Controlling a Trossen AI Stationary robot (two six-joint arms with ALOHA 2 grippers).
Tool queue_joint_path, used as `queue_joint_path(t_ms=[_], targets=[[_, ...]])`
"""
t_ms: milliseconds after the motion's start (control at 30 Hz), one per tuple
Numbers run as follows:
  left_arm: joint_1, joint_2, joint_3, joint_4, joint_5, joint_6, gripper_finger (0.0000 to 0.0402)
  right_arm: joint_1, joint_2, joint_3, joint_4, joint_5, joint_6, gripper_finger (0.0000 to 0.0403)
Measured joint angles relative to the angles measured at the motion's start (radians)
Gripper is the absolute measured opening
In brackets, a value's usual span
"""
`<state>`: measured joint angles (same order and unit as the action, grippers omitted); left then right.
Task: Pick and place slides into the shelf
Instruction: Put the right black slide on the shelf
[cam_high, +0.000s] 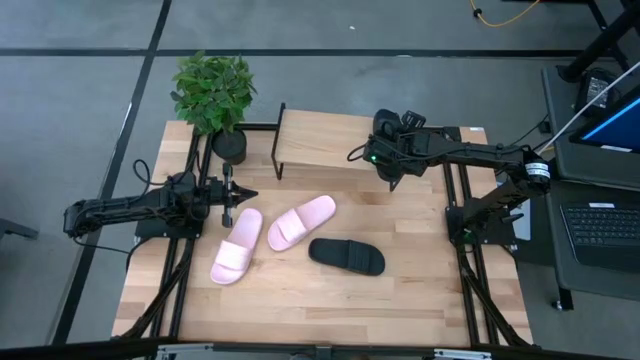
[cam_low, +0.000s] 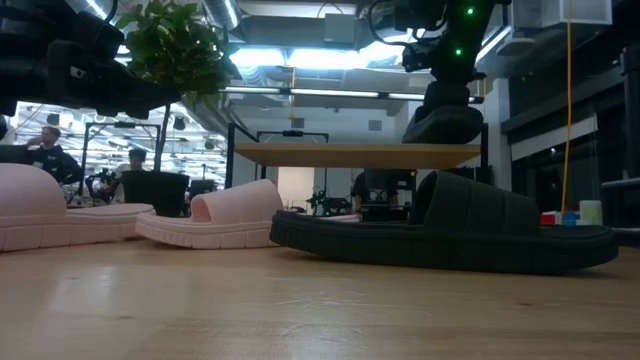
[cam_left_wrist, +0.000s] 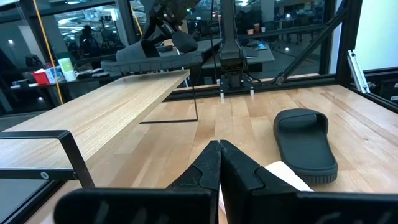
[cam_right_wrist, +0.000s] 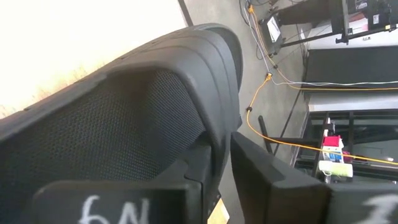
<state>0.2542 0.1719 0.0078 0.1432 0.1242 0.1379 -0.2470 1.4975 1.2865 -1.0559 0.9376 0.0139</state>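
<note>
Four slides are in view: two pink ones (cam_high: 237, 247) (cam_high: 302, 221) and one black one (cam_high: 346, 255) lying on the tabletop (cam_high: 400, 290), and a second black one (cam_left_wrist: 152, 56) on the shelf (cam_high: 325, 140), at the right arm's jaws. There is one shelf, one potted plant (cam_high: 214, 95) and two arms.
</note>
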Motion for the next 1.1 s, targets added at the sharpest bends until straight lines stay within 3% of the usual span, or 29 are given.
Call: queue_joint_path(t_ms=[700, 1100], targets=[[0.000, 0.000, 0.000, 0.000, 0.000, -0.022, 0.0000, -0.002, 0.000, 0.000, 0.000, 0.000, 0.007, 0.0105], [0.000, 0.000, 0.000, 0.000, 0.000, -0.023, 0.0000, -0.063, 0.000, 0.001, 0.001, -0.034, 0.033, 0.0121]])
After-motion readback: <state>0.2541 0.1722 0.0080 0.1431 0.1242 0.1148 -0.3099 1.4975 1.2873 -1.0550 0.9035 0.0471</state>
